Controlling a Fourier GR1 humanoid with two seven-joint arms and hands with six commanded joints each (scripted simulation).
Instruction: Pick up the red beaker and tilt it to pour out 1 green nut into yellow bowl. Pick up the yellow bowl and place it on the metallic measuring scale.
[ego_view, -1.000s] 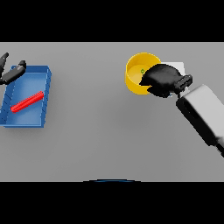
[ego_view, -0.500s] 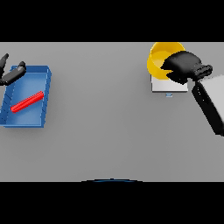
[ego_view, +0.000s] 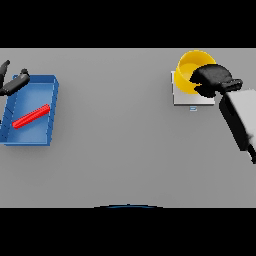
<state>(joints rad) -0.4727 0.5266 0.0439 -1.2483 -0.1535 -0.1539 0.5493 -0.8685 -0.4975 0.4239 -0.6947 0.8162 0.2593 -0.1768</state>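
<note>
Our left hand (ego_view: 14, 83) idles with fingers relaxed by the blue tray (ego_view: 47, 84) holding a red stick (ego_view: 31, 116). Over right, our right hand (ego_view: 212, 81) grips the yellow bowl (ego_view: 189, 70) above the metallic scale (ego_view: 183, 98), probably lining up the drop.

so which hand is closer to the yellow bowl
Right. The right hand grips the yellow bowl above the scale; the left hand sits far off by the blue tray.
</note>
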